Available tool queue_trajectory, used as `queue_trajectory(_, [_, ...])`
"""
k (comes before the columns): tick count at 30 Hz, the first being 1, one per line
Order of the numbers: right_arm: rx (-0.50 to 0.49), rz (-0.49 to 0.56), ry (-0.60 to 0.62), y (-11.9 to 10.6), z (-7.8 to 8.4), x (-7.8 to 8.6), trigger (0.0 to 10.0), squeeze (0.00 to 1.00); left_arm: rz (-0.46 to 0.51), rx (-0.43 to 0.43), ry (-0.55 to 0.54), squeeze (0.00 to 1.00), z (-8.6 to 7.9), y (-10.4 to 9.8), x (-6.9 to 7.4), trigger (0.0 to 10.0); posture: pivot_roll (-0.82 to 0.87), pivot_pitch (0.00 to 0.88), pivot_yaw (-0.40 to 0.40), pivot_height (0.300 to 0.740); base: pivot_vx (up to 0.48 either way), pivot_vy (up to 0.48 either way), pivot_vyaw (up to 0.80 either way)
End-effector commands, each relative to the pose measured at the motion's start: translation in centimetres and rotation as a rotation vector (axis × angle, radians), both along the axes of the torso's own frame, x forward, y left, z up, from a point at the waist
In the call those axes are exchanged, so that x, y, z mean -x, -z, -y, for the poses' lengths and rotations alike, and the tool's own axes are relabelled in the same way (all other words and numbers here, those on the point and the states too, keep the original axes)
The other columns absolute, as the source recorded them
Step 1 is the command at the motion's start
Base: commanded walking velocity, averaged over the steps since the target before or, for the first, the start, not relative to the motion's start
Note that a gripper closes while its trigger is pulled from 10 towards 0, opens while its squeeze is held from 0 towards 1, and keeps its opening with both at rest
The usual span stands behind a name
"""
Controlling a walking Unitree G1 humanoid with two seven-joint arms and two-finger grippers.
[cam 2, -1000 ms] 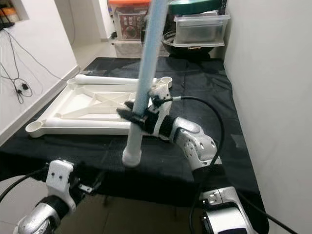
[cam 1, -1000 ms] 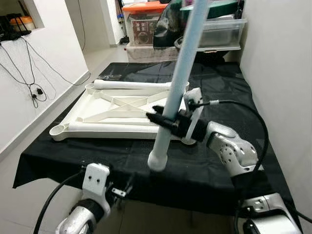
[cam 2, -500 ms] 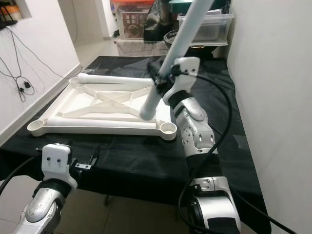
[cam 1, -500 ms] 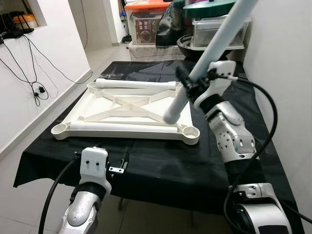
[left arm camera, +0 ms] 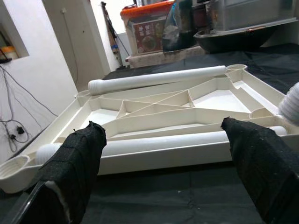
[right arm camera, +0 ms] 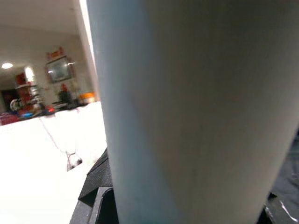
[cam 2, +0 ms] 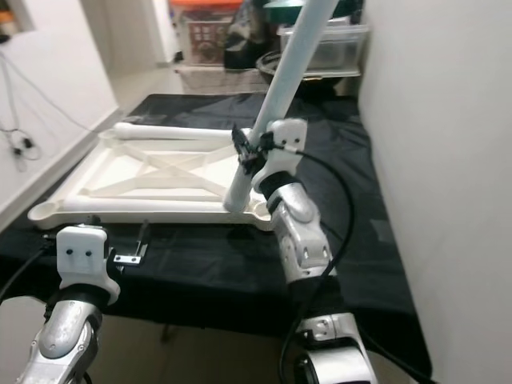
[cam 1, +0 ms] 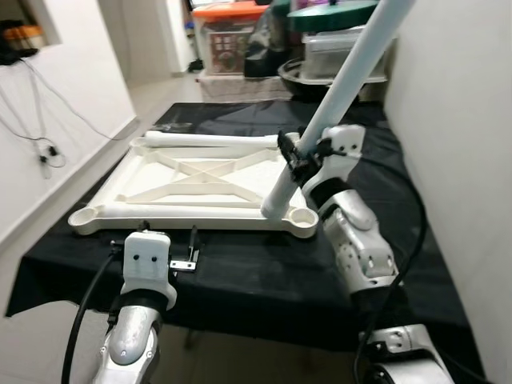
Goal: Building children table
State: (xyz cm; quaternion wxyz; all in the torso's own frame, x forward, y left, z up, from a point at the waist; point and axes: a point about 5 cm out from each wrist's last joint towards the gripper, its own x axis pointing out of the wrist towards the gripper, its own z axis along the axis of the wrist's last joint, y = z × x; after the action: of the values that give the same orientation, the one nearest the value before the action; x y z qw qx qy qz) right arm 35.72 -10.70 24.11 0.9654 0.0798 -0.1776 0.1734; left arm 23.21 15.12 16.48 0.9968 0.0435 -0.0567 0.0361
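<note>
A white upturned table top (cam 1: 152, 181) with ribbed underside lies on the black-covered table (cam 1: 240, 272). Two white legs lie along it, one at the far edge (cam 1: 212, 140), one at the near edge (left arm camera: 159, 143). My right gripper (cam 1: 294, 156) is shut on a pale blue-white table leg (cam 1: 344, 88), held tilted. Its lower end (cam 1: 274, 210) sits just left of the round socket (cam 1: 303, 216) at the top's near right corner. My left gripper (left arm camera: 161, 154) is open, low at the table's front edge, facing the table top.
Plastic storage boxes (cam 1: 240, 40) and a dark bowl (cam 1: 320, 72) stand beyond the table's far end. A white wall (cam 1: 456, 160) runs close along the right side. Cables hang on the left wall (cam 1: 44, 144). Floor lies to the left.
My right gripper has brought the leg's lower end down and nearer, to the near right corner socket. The camera shifted a little. My left gripper has risen slightly.
</note>
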Motion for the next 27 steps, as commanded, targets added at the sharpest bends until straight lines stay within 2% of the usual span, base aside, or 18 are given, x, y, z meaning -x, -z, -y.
queue_trajectory(1, [0.005, 0.038, 0.000, -0.7, -0.7, 0.0, 10.0, 0.00, 0.011, -0.016, -0.038, 0.00, -0.4, -0.3, 0.0, 10.0, 0.04, 0.000, 0.027, 0.740, 0.000, 0.000, 0.00])
queue_trajectory(7, [0.003, 0.047, -0.001, -0.8, -1.0, -0.1, 10.0, 0.00, 0.021, -0.016, -0.059, 0.00, -0.7, -0.5, -0.1, 10.0, 0.04, 0.000, 0.021, 0.740, 0.000, 0.000, 0.00])
queue_trajectory(17, [0.008, 0.047, -0.018, -0.8, -1.6, 0.0, 10.0, 0.00, 0.013, -0.047, -0.066, 0.00, -0.9, -0.2, 0.0, 10.0, 0.04, 0.000, 0.019, 0.740, 0.351, 0.000, 0.00])
queue_trajectory(27, [0.012, 0.046, -0.016, -0.7, -1.7, 0.0, 10.0, 0.00, 0.014, -0.035, -0.079, 0.00, -1.0, -0.2, -0.1, 10.0, 0.04, 0.000, 0.020, 0.740, 0.365, 0.000, 0.00])
